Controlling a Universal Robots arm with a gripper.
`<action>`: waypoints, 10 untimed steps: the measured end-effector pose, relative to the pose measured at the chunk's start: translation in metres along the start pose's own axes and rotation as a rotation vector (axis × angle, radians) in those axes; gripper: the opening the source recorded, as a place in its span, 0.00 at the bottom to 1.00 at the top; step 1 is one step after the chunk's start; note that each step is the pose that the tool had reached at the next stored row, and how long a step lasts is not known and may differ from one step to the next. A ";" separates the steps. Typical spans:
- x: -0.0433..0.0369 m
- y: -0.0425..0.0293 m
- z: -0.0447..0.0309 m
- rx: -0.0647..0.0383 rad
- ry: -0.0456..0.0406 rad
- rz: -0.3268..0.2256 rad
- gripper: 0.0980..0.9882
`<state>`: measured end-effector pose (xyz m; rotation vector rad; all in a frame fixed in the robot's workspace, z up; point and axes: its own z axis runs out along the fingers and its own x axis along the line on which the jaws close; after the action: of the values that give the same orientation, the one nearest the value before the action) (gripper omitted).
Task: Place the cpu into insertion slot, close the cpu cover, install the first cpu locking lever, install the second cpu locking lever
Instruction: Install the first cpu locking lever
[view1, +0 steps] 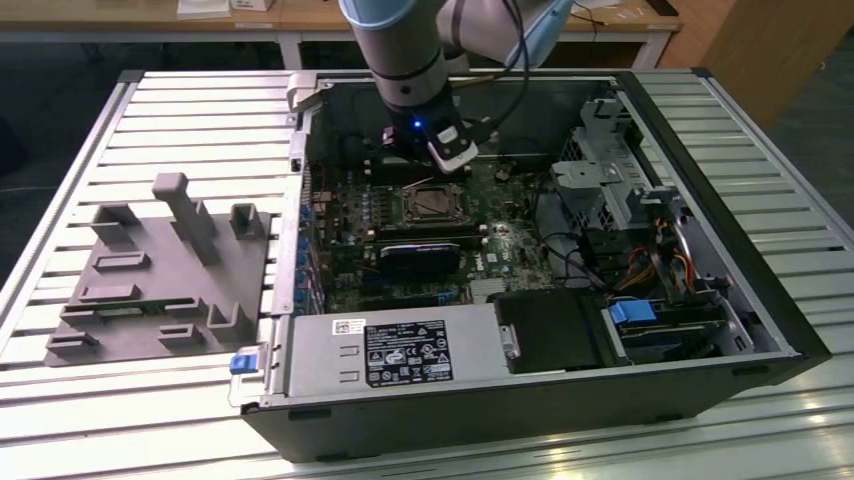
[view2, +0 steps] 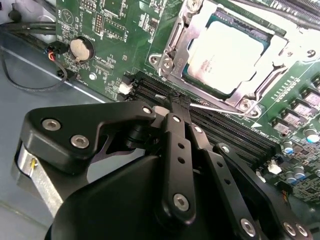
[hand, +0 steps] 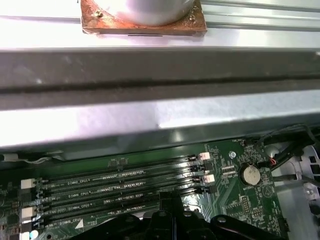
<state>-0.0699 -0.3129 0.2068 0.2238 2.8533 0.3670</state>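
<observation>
Over memory slots (view2: 235, 132), pinched fingers (view2: 176, 135); cpu (view2: 232, 50) near, under cpu cover (view2: 176, 37).

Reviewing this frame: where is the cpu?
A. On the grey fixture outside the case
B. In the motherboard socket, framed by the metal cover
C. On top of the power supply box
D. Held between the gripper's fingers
B: in the second wrist view the cpu shows its silver top through the window of the cpu cover, whose metal frame surrounds it on the green motherboard.
</observation>
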 end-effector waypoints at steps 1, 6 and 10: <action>0.0006 0.0006 0.0003 0.001 -0.0005 0.001 0.00; 0.0016 0.0010 0.0019 0.008 -0.0058 0.016 0.00; 0.0029 0.0016 0.0030 0.013 -0.0102 0.031 0.00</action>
<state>-0.0717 -0.3102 0.2037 0.2715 2.8459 0.3520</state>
